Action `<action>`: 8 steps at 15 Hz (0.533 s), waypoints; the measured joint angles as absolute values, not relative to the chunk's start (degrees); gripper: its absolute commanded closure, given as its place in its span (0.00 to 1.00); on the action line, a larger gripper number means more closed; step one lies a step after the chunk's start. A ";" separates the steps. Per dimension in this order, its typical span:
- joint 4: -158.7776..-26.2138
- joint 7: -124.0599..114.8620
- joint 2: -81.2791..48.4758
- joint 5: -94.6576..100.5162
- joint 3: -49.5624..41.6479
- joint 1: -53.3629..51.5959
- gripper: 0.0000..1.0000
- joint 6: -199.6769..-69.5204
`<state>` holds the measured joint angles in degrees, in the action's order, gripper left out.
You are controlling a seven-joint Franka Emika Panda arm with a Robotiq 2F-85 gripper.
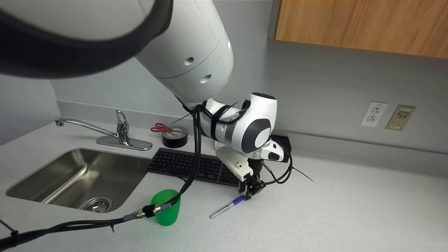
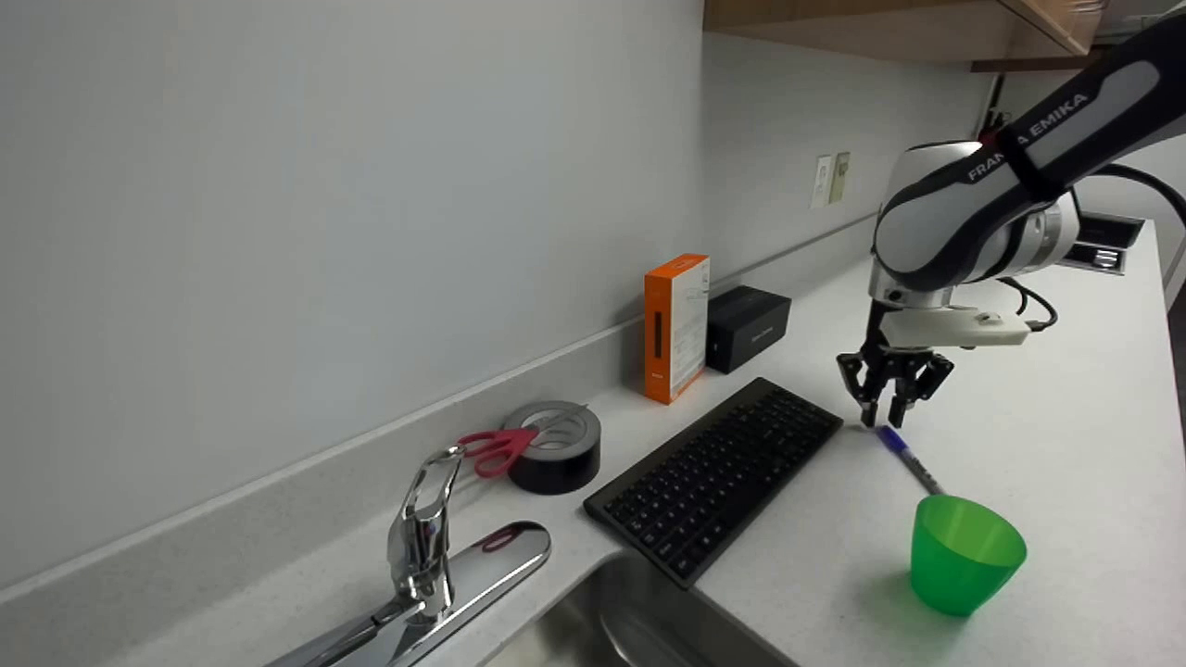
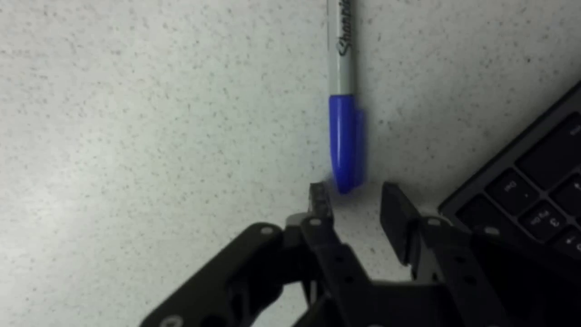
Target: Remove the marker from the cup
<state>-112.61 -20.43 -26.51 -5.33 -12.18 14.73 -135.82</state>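
The marker lies flat on the counter in both exterior views [image 1: 224, 210] [image 2: 913, 463], with its blue cap toward my gripper. In the wrist view the marker [image 3: 342, 122] points its cap at the jaws. The green cup stands upright on the counter in both exterior views [image 1: 168, 219] [image 2: 959, 567], apart from the marker, beyond its pale end. Nothing sticks out of the cup. My gripper [image 1: 250, 194] is low over the cap end, also in an exterior view [image 2: 882, 420]. In the wrist view the gripper [image 3: 354, 188] is open and empty, with the cap's tip between the fingertips.
A black keyboard [image 2: 723, 472] lies close beside the gripper. A sink [image 1: 136, 168] with a faucet [image 1: 122, 134] is past it. A tape roll [image 2: 556, 463] with red scissors [image 2: 500, 449], an orange-white box [image 2: 676, 329] and a black box [image 2: 749, 329] stand by the wall.
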 measured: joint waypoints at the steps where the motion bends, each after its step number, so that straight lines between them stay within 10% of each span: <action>1: -112.00 -20.44 -26.72 -5.65 -12.46 14.73 0.24 -135.82; 4: -110.80 -20.44 -26.78 -6.56 -13.05 14.77 0.02 -135.82; 8: -109.92 -20.44 -26.78 -7.16 -13.20 14.77 0.00 -135.82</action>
<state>-109.92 -20.44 -26.78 -7.16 -13.20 14.77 -135.82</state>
